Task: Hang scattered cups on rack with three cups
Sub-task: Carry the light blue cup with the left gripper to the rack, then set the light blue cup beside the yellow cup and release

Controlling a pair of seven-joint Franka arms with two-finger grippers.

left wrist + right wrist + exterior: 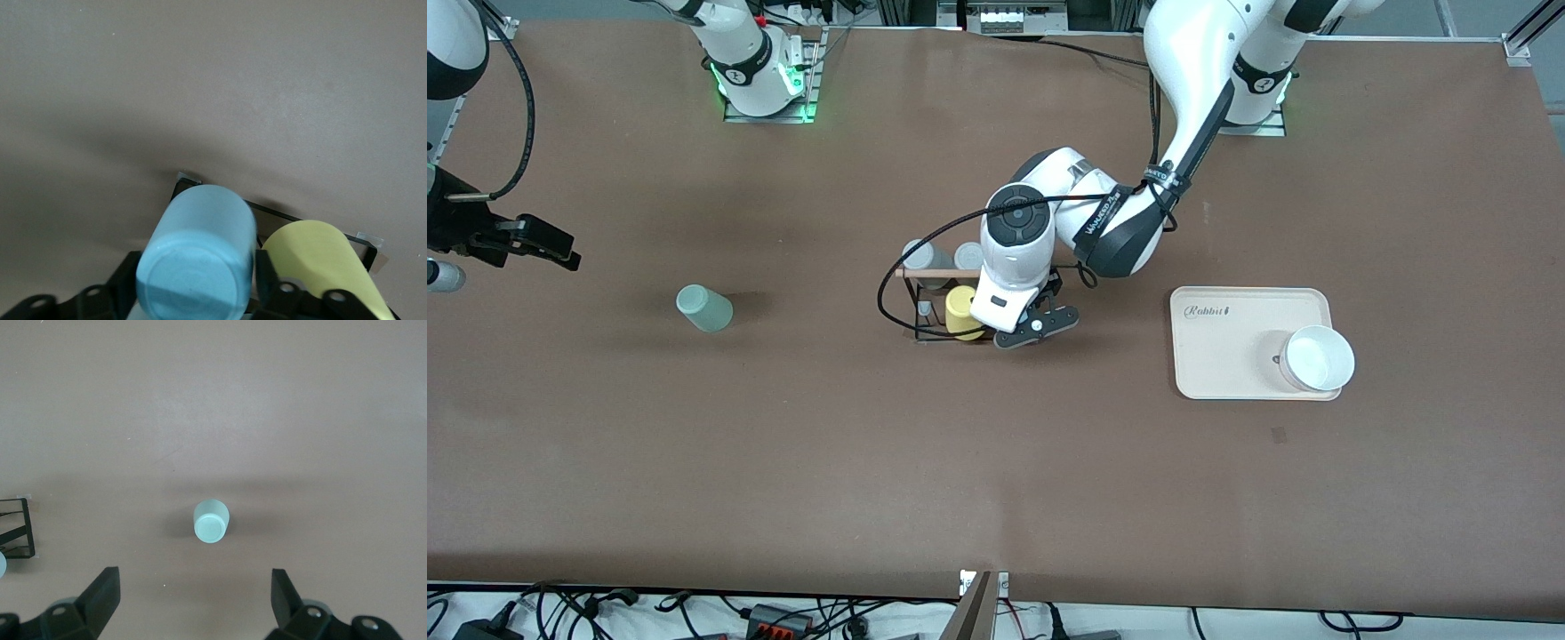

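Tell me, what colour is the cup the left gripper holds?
Light blue cup; left wrist view.

Robotics lab bench. Two white arm bases [760,76] bolted to a brown-covered table [996,480], green status lights at the mounts. Loose cables and power adapters [769,616] along the table's edge nearest the front camera.

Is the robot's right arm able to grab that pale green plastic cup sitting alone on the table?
Probably yes. The pale green plastic cup stands alone on bare brown table, nothing beside it. The right gripper hangs over that end with jaws open, the cup in plain sight of its wrist camera.
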